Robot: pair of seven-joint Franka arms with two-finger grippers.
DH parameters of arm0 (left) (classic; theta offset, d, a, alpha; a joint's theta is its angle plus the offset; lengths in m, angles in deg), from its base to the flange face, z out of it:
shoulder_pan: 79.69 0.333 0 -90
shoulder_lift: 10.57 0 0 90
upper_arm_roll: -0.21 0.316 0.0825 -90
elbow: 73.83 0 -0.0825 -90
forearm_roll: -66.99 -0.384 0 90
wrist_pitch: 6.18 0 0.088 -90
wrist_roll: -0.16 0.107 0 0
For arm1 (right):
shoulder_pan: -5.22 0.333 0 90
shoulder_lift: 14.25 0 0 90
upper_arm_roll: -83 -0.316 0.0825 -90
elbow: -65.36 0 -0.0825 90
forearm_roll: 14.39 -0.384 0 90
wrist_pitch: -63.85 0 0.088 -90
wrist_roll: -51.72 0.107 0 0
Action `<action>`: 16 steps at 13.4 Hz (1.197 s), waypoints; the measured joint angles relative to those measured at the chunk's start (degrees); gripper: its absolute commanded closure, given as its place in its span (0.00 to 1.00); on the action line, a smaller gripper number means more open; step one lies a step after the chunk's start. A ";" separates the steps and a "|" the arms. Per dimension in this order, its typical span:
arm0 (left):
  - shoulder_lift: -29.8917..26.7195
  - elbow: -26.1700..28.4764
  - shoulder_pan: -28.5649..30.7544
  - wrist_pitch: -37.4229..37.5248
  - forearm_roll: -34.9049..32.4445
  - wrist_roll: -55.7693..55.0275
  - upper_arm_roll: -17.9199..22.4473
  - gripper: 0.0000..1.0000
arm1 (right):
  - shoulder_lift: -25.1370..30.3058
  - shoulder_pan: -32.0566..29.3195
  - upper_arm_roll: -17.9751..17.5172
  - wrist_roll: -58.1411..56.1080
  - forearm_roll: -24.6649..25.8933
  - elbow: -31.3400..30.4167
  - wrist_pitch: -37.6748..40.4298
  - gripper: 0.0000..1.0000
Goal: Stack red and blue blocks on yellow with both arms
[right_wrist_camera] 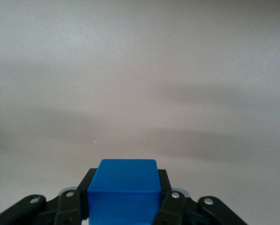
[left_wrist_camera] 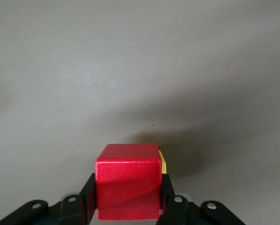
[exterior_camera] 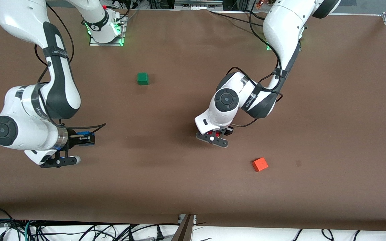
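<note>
My left gripper (exterior_camera: 217,135) is near the table's middle, shut on the deep red cube (left_wrist_camera: 127,180). In the left wrist view a thin edge of the yellow cube (left_wrist_camera: 162,162) shows just past the red cube, close under it. I cannot tell whether they touch. In the front view the yellow cube is hidden under the left hand. My right gripper (exterior_camera: 81,139) hangs over the table toward the right arm's end, shut on the bright blue cube (right_wrist_camera: 123,190), which shows in the front view (exterior_camera: 85,137) too.
A green cube (exterior_camera: 142,78) sits nearer the robots' bases, between the arms. An orange-red cube (exterior_camera: 260,164) lies nearer the front camera than the left gripper, toward the left arm's end. Brown table (exterior_camera: 179,187) all around.
</note>
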 measured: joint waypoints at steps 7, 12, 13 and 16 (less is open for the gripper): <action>0.02 2.46 -0.48 0.40 -0.01 0.07 0.02 1.00 | 0.01 2.09 -1.45 9.27 -0.36 4.44 5.12 0.60; 0.03 3.06 -0.98 0.40 -0.01 0.03 0.05 1.00 | 0.10 3.47 -3.47 15.97 -0.38 5.00 5.13 0.59; 0.03 3.13 -1.03 0.40 -0.01 0.02 0.05 1.00 | 0.15 3.52 -4.15 17.43 -0.38 5.15 5.13 0.59; 0.01 3.15 -1.50 0.40 -0.01 -1.01 0.05 0.01 | 0.17 3.59 -5.75 20.29 -0.38 5.40 5.10 0.59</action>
